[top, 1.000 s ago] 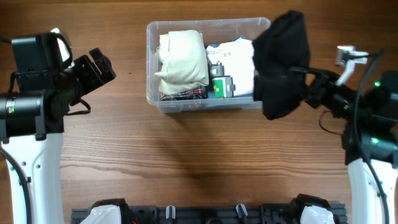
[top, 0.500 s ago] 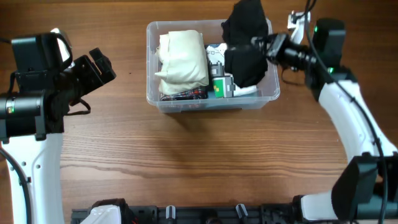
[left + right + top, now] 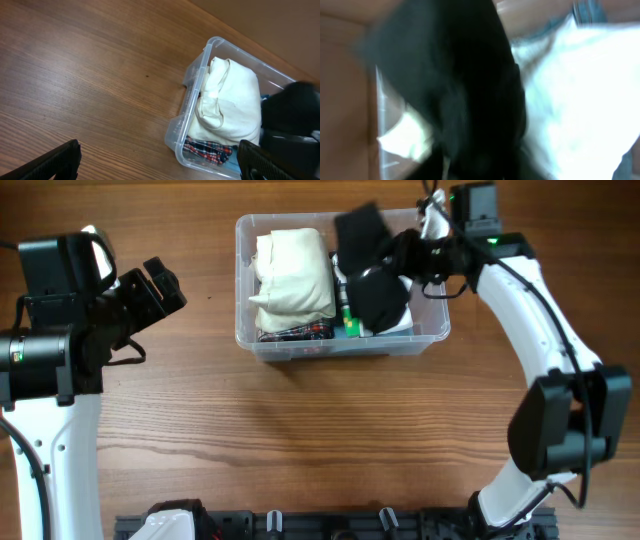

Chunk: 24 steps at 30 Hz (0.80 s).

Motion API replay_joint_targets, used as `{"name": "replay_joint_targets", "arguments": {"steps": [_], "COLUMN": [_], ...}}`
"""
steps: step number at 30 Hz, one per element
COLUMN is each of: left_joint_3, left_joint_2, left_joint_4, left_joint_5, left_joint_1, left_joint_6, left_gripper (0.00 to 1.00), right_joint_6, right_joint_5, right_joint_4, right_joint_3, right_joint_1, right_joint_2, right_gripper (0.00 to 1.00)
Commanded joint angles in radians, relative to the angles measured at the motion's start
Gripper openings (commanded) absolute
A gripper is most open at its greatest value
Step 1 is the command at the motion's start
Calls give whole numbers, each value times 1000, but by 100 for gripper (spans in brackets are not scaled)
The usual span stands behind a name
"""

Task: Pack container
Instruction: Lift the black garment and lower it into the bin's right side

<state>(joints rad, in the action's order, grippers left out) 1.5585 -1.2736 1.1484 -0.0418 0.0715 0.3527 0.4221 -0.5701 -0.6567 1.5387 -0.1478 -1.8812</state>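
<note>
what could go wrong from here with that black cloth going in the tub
1. The black cloth hangs bunched from the right gripper over the container, part of it at the far rim; released here it might drape over the edge.
2. The container already looks full, with a cream bundle on the left, so the cloth may pile up above the rim.

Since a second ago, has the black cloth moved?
Yes. The black cloth moved left, from beyond the right end of the container to over its middle, carried by the right gripper.
</note>
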Motion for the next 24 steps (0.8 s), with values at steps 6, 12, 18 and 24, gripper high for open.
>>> {"name": "replay_joint_targets", "arguments": {"steps": [6, 12, 18, 24], "left_joint_3": [0, 0, 0, 0], "left_joint_2": [0, 0, 0, 0], "left_joint_4": [-3, -3, -3, -3], "left_joint_5": [10, 10, 10, 10], "left_joint_1": [5, 5, 5, 5], "left_joint_6": [-9, -9, -9, -9], "left_gripper": [100, 100, 100, 100], "right_joint_6": [-37, -93, -160, -154], "right_joint_5": [295, 324, 406, 336], "right_joint_4": [-48, -26, 10, -89], "right_joint_3": [19, 19, 19, 19], "right_joint_1": [-12, -56, -171, -182], "right_joint_2": [233, 301, -3, -215], "right_gripper": [47, 4, 4, 18]}}
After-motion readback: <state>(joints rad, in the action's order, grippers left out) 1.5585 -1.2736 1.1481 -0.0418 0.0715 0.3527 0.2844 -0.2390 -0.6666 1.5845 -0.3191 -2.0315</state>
